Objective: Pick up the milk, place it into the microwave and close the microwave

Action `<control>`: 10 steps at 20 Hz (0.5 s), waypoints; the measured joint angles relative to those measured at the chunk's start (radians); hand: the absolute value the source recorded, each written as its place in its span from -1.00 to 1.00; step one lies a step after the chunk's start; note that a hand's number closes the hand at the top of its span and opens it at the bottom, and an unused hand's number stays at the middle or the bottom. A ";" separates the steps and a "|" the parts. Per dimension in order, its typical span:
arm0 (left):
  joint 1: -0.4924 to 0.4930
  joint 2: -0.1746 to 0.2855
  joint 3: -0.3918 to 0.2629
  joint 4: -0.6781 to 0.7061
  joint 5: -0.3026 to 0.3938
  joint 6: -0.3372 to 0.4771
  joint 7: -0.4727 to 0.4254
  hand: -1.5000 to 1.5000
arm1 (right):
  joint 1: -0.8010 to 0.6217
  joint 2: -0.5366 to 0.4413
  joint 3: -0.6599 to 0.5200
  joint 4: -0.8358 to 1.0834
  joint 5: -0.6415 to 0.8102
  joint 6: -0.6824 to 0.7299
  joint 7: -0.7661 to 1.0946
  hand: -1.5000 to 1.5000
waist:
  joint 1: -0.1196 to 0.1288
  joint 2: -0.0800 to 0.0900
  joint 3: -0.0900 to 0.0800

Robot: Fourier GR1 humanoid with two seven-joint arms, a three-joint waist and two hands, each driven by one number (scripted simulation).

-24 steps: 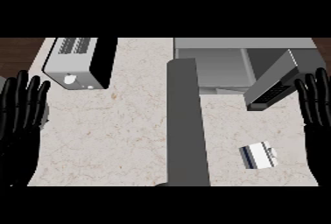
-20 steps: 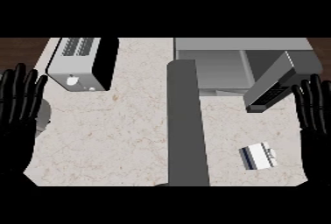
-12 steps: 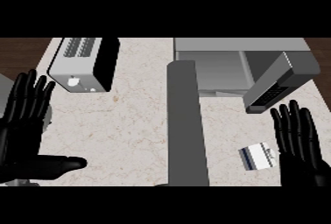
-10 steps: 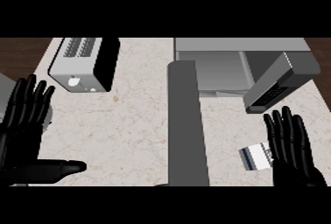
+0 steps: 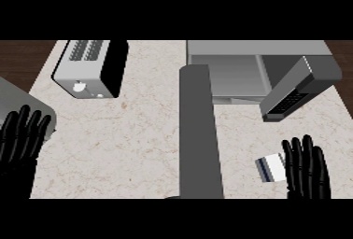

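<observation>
The milk (image 5: 270, 168), a small white carton with a dark blue stripe, lies on the counter at the lower right. My right hand (image 5: 307, 169) is open with straight fingers, its fingers covering the carton's right edge. The microwave (image 5: 238, 74) stands at the top right with its door (image 5: 298, 87) swung open toward me on its left side, showing a grey cavity. My left hand (image 5: 22, 137) is open at the left edge, fingers up, away from the milk.
A silver toaster (image 5: 89, 67) stands at the upper left of the pale stone counter (image 5: 131, 140). The microwave's open door, a dark grey upright bar (image 5: 200, 135), runs down the middle of the view, left of the milk. A grey panel corner (image 5: 17, 100) shows at the far left.
My right hand came in from the right edge and moved down and left to the milk carton. My left hand shifted lower along the left edge, and its thumb is out of sight.
</observation>
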 measured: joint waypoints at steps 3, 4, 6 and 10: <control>0.034 -0.010 -0.007 -0.007 -0.009 -0.013 -0.022 -1.00 | -0.010 0.001 0.015 0.036 0.057 -0.083 -0.007 -1.00 | 0.001 0.000 0.000; 0.051 -0.017 -0.016 -0.024 -0.013 -0.013 -0.021 -1.00 | -0.013 0.001 0.003 0.059 0.063 -0.098 -0.021 -1.00 | 0.002 0.000 0.000; 0.088 -0.026 -0.029 -0.059 -0.017 -0.017 -0.015 -1.00 | 0.008 -0.011 -0.023 0.049 0.061 -0.111 -0.034 -1.00 | 0.002 0.000 0.000; 0.140 -0.041 -0.033 -0.072 -0.026 -0.036 -0.052 -1.00 | -0.007 -0.008 -0.055 0.103 0.070 -0.160 -0.067 -1.00 | 0.002 -0.001 0.000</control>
